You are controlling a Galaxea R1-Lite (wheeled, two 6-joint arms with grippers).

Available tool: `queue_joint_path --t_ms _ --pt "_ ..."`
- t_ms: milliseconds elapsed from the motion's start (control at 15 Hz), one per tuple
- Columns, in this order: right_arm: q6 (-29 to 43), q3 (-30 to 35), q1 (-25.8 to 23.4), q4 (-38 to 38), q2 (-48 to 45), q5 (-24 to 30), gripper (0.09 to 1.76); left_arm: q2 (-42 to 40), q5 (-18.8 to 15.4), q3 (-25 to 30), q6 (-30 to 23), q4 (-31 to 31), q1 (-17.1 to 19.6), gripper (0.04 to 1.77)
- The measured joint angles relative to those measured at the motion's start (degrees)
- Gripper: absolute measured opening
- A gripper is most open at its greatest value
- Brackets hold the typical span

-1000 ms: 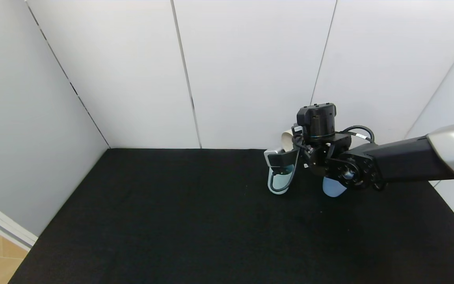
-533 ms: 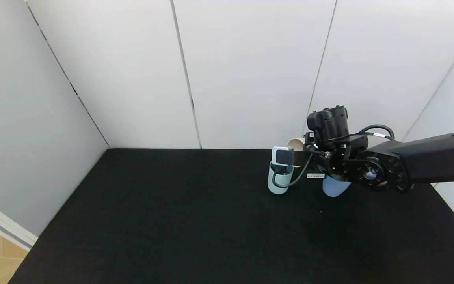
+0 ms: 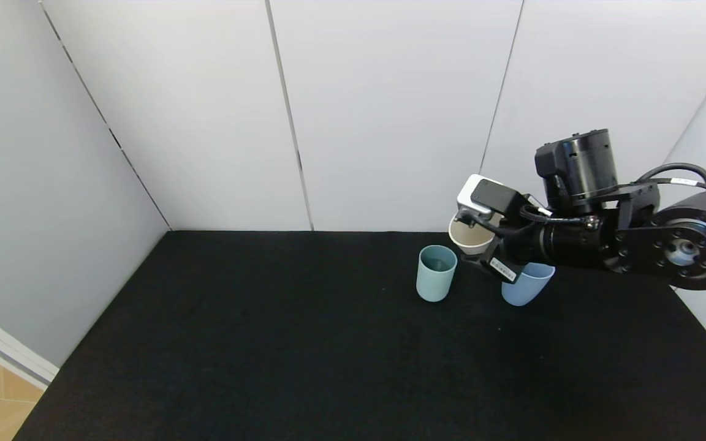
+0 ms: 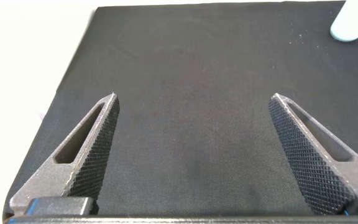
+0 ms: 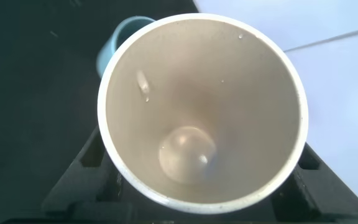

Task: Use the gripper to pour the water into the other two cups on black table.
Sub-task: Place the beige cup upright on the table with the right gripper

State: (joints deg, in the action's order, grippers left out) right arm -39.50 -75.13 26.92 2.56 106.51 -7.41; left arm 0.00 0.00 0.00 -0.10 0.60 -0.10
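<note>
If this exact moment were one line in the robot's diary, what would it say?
right claw: holding cream cup up, between teal cup and blue cup | left claw: open, idle over black table

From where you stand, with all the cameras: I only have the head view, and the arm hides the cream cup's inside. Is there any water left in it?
Observer: The right wrist view looks straight into the cream cup. Only droplets cling to its wall, with a wet sheen at the bottom; no pool that I can make out.
Operator: Is the right gripper gripping it squarely?
Observer: The right gripper's dark fingers press on opposite sides of the cup, well below its rim.
Operator: And the left gripper? I can't see it.
Observer: The left wrist view shows the left gripper open over bare black table, holding nothing, with the light blue cup far off.
</note>
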Motion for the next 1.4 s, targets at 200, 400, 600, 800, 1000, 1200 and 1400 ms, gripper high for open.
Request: queue_joint_path --t_ms 200,400,600,800,1000,1200,1400 --pt "8.4 4.7 -2.2 0.4 -4.9 6.1 1.28 0.0 0.0 0.0 0.0 0.0 0.0 1.72" --pt "19.4 10.1 -4.8 7.9 -9.2 10.1 1.28 0.0 0.0 0.0 0.0 0.0 0.0 1.72" --pt "27.1 17.3 -6.7 19.3 -12.2 11.3 1.28 0.0 0.0 0.0 0.0 0.0 0.0 1.72" --pt "32.7 24.1 -7.2 22.9 -15.4 11.2 1.28 0.0 0.0 0.0 0.0 0.0 0.0 1.72" --pt "37.1 26.8 -7.5 24.2 -16.7 10.9 1.28 0.0 0.0 0.0 0.0 0.0 0.0 1.72" --pt "38.1 28.9 -7.5 29.2 -16.7 11.5 1.28 0.0 0.0 0.0 0.0 0.0 0.0 1.72" --pt "38.2 29.8 -7.6 29.7 -15.1 11.2 1.28 0.0 0.0 0.0 0.0 0.0 0.0 1.72"
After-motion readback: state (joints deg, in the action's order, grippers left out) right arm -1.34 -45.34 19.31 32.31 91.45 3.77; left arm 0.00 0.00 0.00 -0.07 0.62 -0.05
